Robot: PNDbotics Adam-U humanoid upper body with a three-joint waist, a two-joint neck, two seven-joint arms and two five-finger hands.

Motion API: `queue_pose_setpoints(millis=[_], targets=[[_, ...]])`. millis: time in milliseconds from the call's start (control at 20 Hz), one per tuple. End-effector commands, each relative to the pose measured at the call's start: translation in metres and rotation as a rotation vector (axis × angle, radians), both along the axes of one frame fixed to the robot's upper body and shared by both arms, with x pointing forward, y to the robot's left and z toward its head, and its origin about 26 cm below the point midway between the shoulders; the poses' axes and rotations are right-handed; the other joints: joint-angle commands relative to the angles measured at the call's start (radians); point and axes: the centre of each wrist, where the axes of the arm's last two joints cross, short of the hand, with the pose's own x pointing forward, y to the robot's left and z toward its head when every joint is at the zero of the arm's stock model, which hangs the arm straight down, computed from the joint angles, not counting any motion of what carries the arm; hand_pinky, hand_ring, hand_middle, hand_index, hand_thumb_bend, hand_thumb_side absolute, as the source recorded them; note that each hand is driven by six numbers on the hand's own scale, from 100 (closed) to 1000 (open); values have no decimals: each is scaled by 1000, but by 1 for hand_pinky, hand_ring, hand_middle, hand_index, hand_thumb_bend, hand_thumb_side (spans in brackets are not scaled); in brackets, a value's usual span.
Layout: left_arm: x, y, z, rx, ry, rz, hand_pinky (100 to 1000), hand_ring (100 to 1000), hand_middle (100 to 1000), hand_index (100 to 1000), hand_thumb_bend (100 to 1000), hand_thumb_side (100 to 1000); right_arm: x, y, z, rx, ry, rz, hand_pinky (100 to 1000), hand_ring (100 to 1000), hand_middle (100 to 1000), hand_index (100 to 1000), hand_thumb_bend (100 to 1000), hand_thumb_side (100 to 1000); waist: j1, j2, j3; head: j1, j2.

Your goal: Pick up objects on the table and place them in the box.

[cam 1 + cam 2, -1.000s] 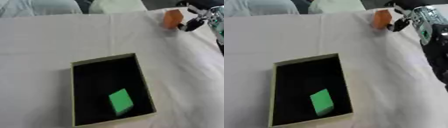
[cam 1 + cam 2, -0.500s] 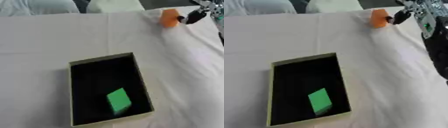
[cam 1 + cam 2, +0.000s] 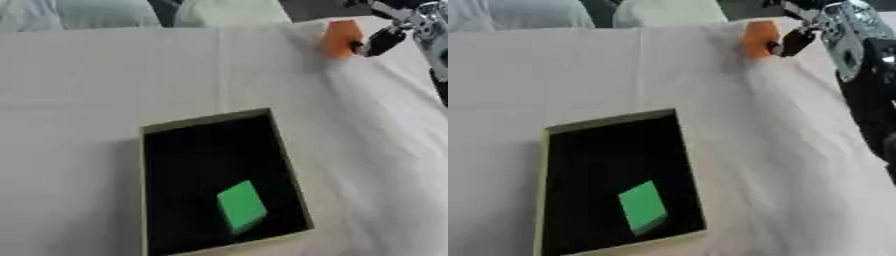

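An orange block [image 3: 339,36] sits at the far right of the white table, near its back edge. My right hand [image 3: 794,41] comes in from the upper right corner. One dark finger presses the block's right side but the hand is open and is not pinching it. The block is resting on the cloth. Closer to me lies a black open box [image 3: 206,119] with a pale rim. A green block [image 3: 241,206] lies tilted on its floor near the front. My left hand shows in no view.
A white cloth [image 3: 105,90] covers the table, with folds running toward the right edge. My dark right forearm [image 3: 875,100] hangs over that edge. Pale cushions or clothing [image 3: 79,12] lie beyond the back edge.
My right hand has stayed at the orange block, its dark finger shifting a little against the block's right side. The box and green block have not moved.
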Motion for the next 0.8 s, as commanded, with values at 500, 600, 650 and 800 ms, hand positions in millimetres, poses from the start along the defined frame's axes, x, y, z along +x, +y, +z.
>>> queue_pose_setpoints(millis=[500,600,650,800], targets=[[-1,-2,8,8,-26,0,957,665,705,843,430,840,0,-3,8,9,55,-22,748,699,604,808,345,100,-8,-1,12,-17,-25],[0,-2,8,6,-25,0,957,664,703,842,429,840,0,-1,8,18,54,-20,704,604,512,736,298,100,-8,-1,11,-15,-22],[0,-2,8,6,-24,1,956,664,703,841,429,839,0,-1,8,23,47,-19,682,565,477,704,269,100,-9,-2,11,-14,-21],[-1,-1,8,7,-24,3,955,663,702,841,430,839,-1,2,12,39,10,-6,670,538,450,682,223,100,-10,-6,8,-12,-16]])
